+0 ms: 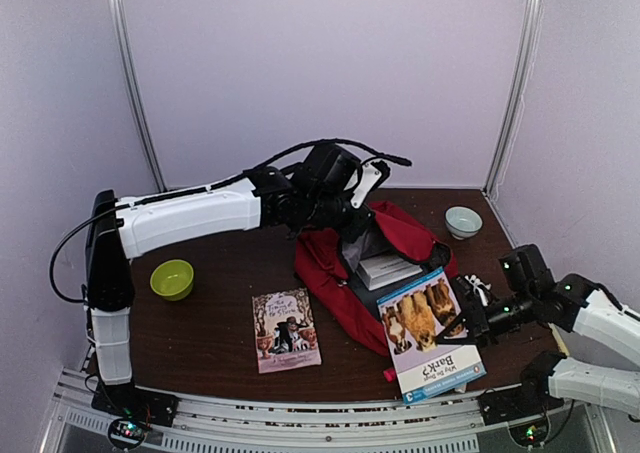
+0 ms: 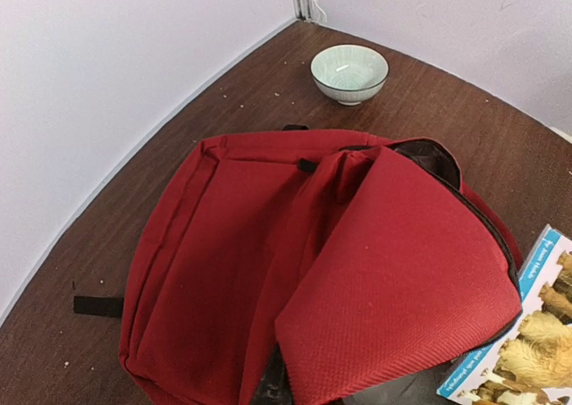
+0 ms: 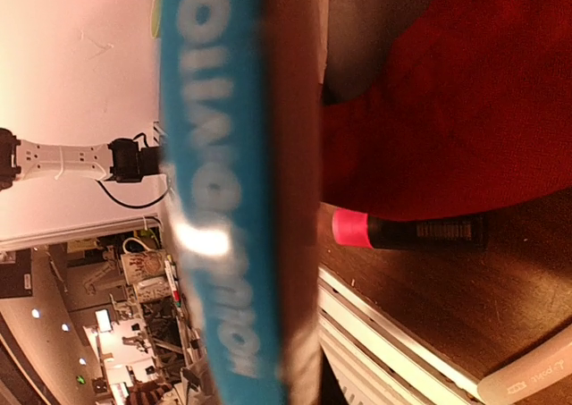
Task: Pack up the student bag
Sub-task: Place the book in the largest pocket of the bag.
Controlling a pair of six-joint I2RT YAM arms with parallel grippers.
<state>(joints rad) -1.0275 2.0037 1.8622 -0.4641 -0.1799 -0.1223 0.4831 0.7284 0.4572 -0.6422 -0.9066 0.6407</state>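
The red student bag (image 1: 325, 273) lies at the table's middle, its mouth facing the front right; it fills the left wrist view (image 2: 232, 244). My left gripper (image 1: 352, 219) is over its back edge, shut on the red front flap (image 2: 402, 280) and holding it up; the fingers are hidden under the cloth. A white book (image 1: 388, 268) lies in the open mouth. My right gripper (image 1: 468, 325) is shut on the right edge of a blue dog book (image 1: 425, 333), whose far end rests at the bag's mouth. Its blue spine (image 3: 223, 199) fills the right wrist view.
A second book (image 1: 287, 330) lies flat at front centre. A green bowl (image 1: 172, 279) stands at the left, a pale bowl (image 1: 463, 221) at the back right (image 2: 349, 72). A black marker with a pink cap (image 3: 411, 231) lies by the bag near the front edge.
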